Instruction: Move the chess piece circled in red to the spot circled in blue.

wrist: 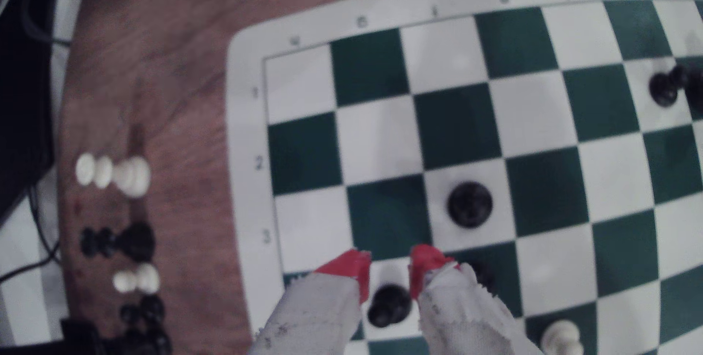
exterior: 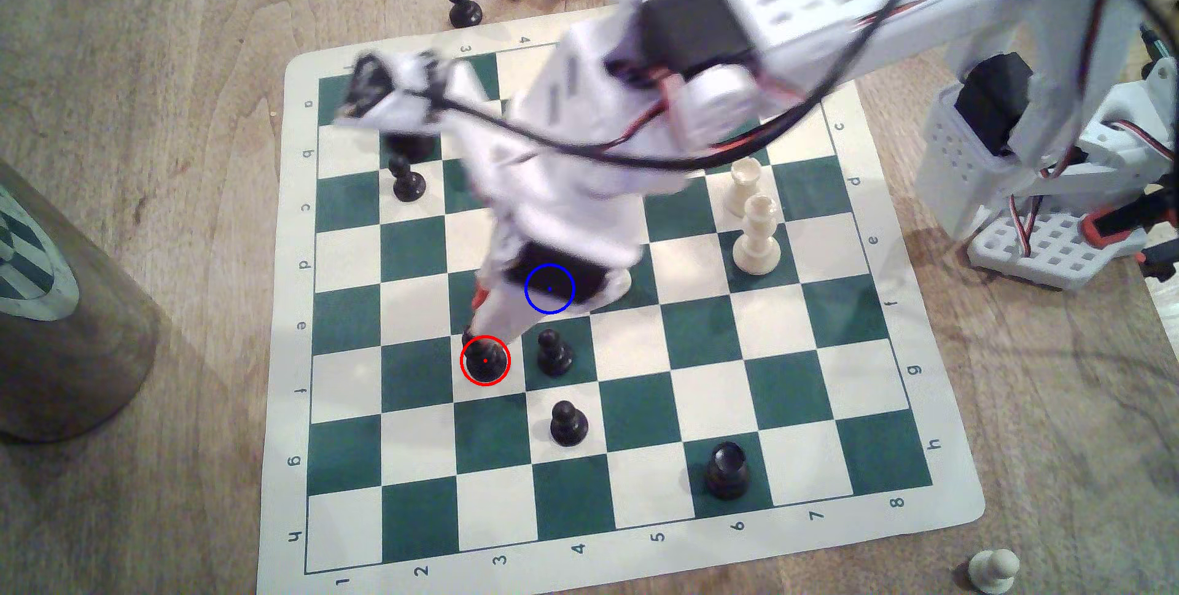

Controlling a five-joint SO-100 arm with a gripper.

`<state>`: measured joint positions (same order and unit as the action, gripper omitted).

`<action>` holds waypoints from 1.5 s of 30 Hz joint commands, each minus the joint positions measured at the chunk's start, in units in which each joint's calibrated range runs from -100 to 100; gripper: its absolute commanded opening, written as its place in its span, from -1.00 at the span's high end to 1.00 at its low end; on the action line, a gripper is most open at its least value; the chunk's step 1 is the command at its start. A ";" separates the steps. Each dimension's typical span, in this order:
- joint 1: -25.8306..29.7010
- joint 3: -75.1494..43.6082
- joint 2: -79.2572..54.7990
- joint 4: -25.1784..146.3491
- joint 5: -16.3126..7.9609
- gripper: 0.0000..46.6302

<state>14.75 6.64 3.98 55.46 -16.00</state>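
The SO-100 arm is seen stretched across the green-and-cream chess board (exterior: 644,525) from the 2 o'clock corner of the exterior view, with much of it blurred. The gripper (exterior: 477,326) is held above the board with its red-tipped fingers (wrist: 425,263) set moderately apart, and nothing is clasped between them.

The chess piece circled in red (exterior: 485,362) is shown standing upright on a cream square, just at 6 o'clock of the gripper tip in the exterior view. In the wrist view the same piece (wrist: 469,204) is seen from above, apart from both fingertips and beyond them. Whether the tip touches the piece cannot be told from the exterior view.

The blue ring is drawn at about 1 o'clock of the piece in the exterior view, where the square beneath it is covered by the arm. In the wrist view the spot circled in blue (wrist: 553,273) is seen as a bare cream square.

A black pawn (exterior: 554,354) is placed just beside the ringed piece at its 3 o'clock, and a second black pawn (exterior: 568,424) is seen at its 4 o'clock. The second pawn (wrist: 388,303) is framed through the gap between the fingers in the wrist view. A squat black rook (exterior: 727,470) is seen well apart, towards 4 o'clock. Two white pieces (exterior: 756,241) are stood together at the board's 2 o'clock side.
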 commanded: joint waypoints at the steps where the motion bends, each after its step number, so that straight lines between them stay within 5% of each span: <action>1: -1.80 -5.28 -2.03 -2.06 -0.54 0.45; 5: -2.59 -5.55 -4.49 -2.55 -0.54 0.27; 45: -4.62 -6.01 -17.39 -7.55 -0.98 0.33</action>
<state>10.03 4.93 -15.04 49.08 -16.63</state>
